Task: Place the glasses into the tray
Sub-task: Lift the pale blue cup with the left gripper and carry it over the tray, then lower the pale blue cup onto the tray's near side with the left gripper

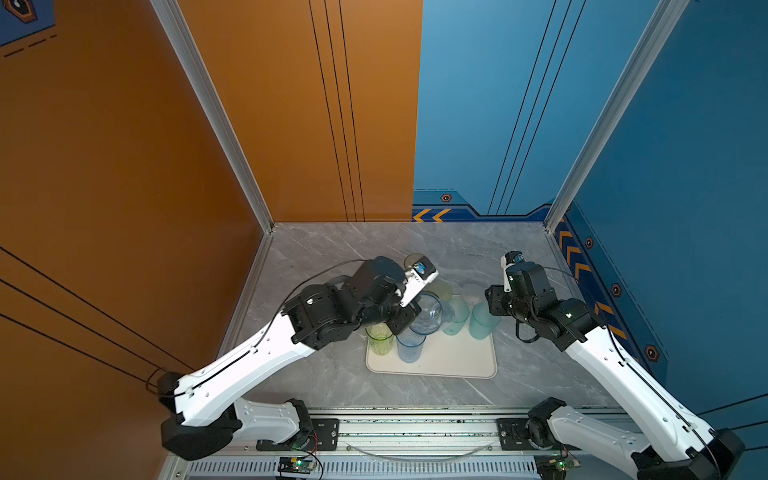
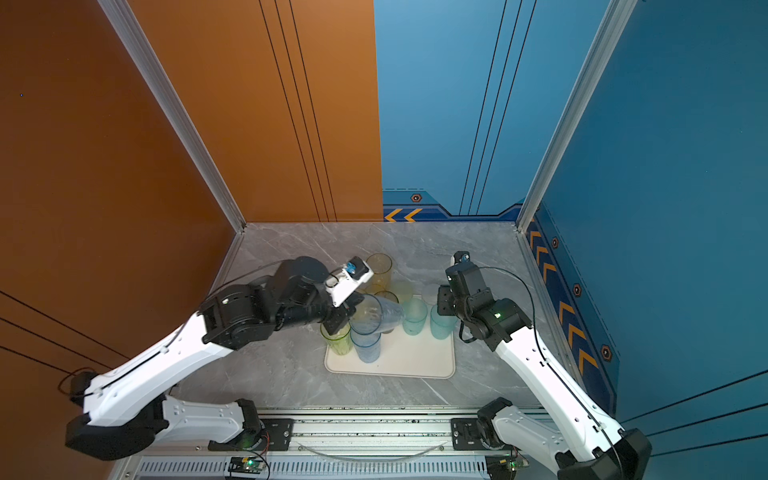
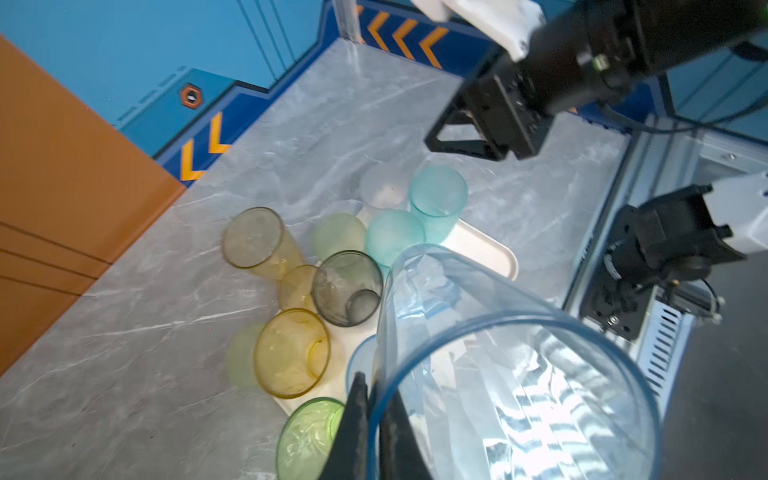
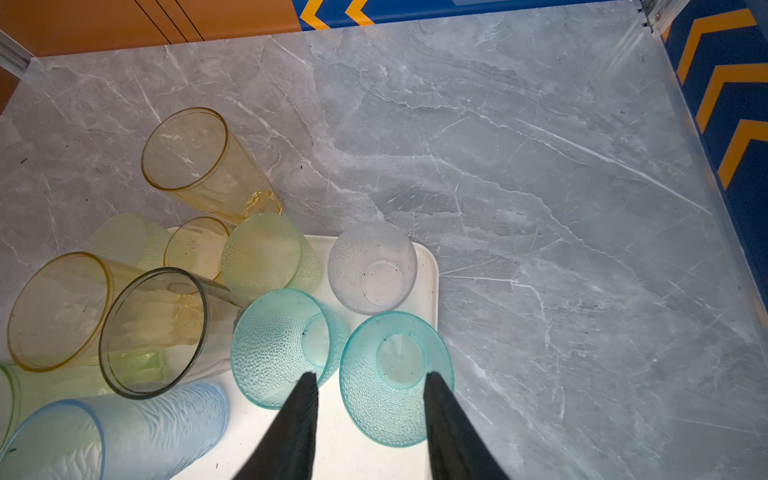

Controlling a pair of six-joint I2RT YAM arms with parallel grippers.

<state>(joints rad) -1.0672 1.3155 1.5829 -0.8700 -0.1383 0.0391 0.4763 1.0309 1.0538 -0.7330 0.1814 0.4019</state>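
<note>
My left gripper (image 3: 372, 382) is shut on the rim of a tall blue-rimmed tumbler (image 3: 498, 374), held tilted above the cream tray (image 1: 453, 365); in both top views it hangs over the tray's left half (image 2: 376, 313). On the tray stand a green tumbler (image 1: 379, 338), a blue one (image 1: 410, 347), a smoky grey one (image 4: 153, 332), two teal ones (image 4: 286, 345) and a clear one (image 4: 372, 268). My right gripper (image 4: 372, 380) is open just above the outer teal tumbler (image 4: 395, 378) at the tray's far right corner.
A tall yellow tumbler (image 4: 199, 162) stands on the marble table just beyond the tray's far edge, with more yellow tumblers (image 3: 291, 353) crowded at the tray's far left. Walls close the table at the back and both sides. The right arm (image 3: 519, 104) hangs close over the tray.
</note>
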